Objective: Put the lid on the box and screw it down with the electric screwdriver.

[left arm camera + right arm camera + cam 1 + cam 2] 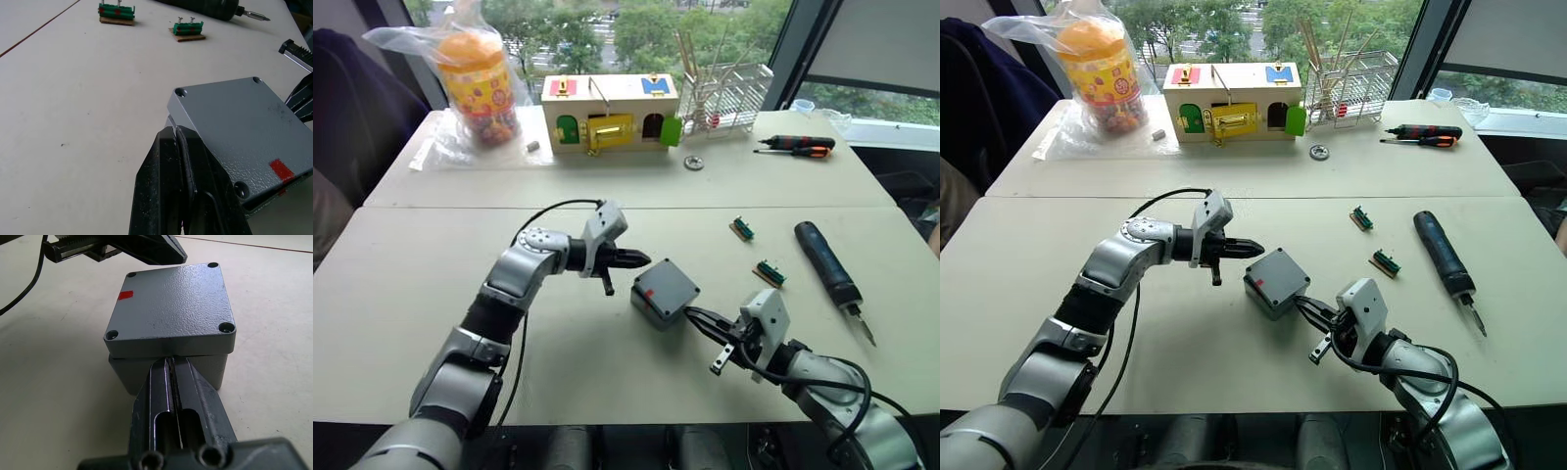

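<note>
The grey lid [668, 286], marked with a small red patch, lies on top of the grey box [215, 368] in the middle of the near table. My left gripper [644, 260] is shut and empty, its tip at the lid's left edge [195, 105]. My right gripper [693, 316] is also shut and empty. It points at the box's near wall just under the lid's rim [171, 345]. The dark electric screwdriver [826, 262] lies on the table to the right, bit toward me, away from both grippers.
Two green connector strips [742, 228] [770, 273] lie between the box and the electric screwdriver. On the far table stand a wooden box with coloured doors [610, 111], a wire rack [724, 93], a bagged jar [480, 83] and hand screwdrivers [798, 146].
</note>
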`<move>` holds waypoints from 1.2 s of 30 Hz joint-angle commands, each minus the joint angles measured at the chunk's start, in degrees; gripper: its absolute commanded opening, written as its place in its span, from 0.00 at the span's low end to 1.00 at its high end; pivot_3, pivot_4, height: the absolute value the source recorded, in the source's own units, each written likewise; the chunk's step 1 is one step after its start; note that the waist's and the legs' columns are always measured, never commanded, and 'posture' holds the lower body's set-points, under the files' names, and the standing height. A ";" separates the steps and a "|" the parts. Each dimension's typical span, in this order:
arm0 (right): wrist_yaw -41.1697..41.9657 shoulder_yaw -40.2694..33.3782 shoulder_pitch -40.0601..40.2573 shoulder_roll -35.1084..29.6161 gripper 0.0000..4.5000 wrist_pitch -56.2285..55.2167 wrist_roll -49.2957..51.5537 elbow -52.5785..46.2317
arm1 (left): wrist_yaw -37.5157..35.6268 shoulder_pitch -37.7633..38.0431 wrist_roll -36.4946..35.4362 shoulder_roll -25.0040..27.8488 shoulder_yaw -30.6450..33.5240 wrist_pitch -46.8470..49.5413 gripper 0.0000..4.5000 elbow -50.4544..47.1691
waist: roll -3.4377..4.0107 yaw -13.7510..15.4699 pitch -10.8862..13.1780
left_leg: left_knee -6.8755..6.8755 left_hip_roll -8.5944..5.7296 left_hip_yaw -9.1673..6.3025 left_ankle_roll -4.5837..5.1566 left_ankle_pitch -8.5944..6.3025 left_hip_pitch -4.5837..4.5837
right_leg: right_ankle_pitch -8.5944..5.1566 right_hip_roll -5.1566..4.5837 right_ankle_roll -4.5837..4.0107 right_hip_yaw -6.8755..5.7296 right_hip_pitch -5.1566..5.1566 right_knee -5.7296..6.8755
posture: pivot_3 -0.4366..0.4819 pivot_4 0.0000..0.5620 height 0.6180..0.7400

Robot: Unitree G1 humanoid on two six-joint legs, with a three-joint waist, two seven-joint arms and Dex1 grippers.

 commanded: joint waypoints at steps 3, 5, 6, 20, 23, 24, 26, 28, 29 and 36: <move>0.12 -0.86 0.03 0.41 0.01 -0.54 -0.07 -1.93 | -0.55 0.30 0.33 0.48 -0.17 -0.73 0.00 -2.63 | 0.00 -0.01 0.00 | 0.01 0.00 0.00 0.00 0.00 -0.01 | 0.00 -0.01 0.00 0.00 0.00 0.00 | 0.48 0.27 0.74; 0.24 -0.83 -0.13 0.37 0.01 -0.61 -0.15 -1.70 | -0.68 0.48 0.02 0.48 -0.13 -0.26 0.00 -3.22 | 0.00 -0.02 0.00 | 0.00 0.00 0.00 0.00 0.00 -0.01 | 0.00 -0.01 0.00 0.00 0.00 0.00 | 0.48 0.27 0.74; 0.28 -0.85 -0.28 0.37 0.01 -0.59 -0.14 -1.60 | -0.87 0.63 -0.03 0.62 -0.27 -0.01 0.00 -3.55 | 0.00 -0.02 0.00 | 0.00 0.00 -0.01 0.00 0.00 -0.01 | 0.00 -0.01 0.00 0.00 0.00 0.00 | 0.48 0.27 0.74; 0.87 -0.63 -0.53 0.68 0.01 -0.49 -0.12 -1.71 | -0.58 2.08 0.13 1.52 -0.50 0.32 0.00 -5.45 | 0.00 -0.03 0.00 | 0.00 0.00 -0.01 0.00 0.00 -0.02 | 0.00 -0.01 0.00 0.00 -0.01 0.00 | 0.48 0.27 0.74; 0.79 -0.32 -0.73 0.83 0.01 -0.39 -0.25 -1.72 | -0.29 1.89 0.27 1.26 -0.48 0.01 0.00 -5.03 | 0.00 -0.01 0.00 | 0.01 0.00 -0.01 0.00 0.00 -0.02 | 0.00 -0.01 0.00 0.00 -0.01 0.00 | 0.48 0.27 0.74; 0.73 -0.19 -0.84 0.92 0.01 -0.33 -0.28 -1.77 | -0.27 1.83 0.58 1.29 -0.73 -0.24 0.00 -4.84 | 0.00 -0.01 0.00 | 0.01 0.00 -0.01 0.00 0.00 -0.02 | 0.00 -0.01 0.00 0.00 -0.01 0.00 | 0.48 0.27 0.74; 0.65 -0.08 -1.01 1.03 0.01 -0.22 -0.29 -1.85 | -0.23 1.82 1.08 1.34 -1.08 -0.69 0.00 -4.52 | 0.00 -0.01 0.00 | 0.01 -0.01 -0.01 0.00 0.00 -0.02 | 0.00 -0.01 0.00 0.00 -0.01 0.00 | 0.48 0.27 0.74; 0.71 -0.01 -1.07 1.00 0.01 -0.19 -0.43 -1.82 | -0.07 1.90 1.59 1.26 -1.12 -1.16 0.00 -4.03 | 0.00 -0.03 0.00 | 0.01 0.00 -0.01 0.00 0.00 -0.02 | 0.00 0.00 0.00 0.00 -0.01 0.00 | 0.48 0.27 0.74; 0.75 -0.01 -1.02 0.97 0.01 -0.18 -0.50 -1.77 | -0.10 1.95 1.59 1.19 -1.03 -1.14 0.00 -3.97 | 0.00 -0.03 0.00 | 0.00 0.00 -0.01 0.00 0.00 -0.02 | 0.00 0.00 0.00 0.00 -0.01 0.00 | 0.48 0.27 0.74; 1.08 -1.60 0.53 0.36 0.01 -0.28 -0.16 -1.55 | 0.52 1.70 1.73 1.08 0.14 -1.41 0.00 -3.08 | 0.00 0.00 0.00 | 0.00 0.00 -0.01 0.00 0.00 -0.02 | 0.00 0.00 0.00 0.00 -0.01 0.00 | 0.48 0.27 0.74</move>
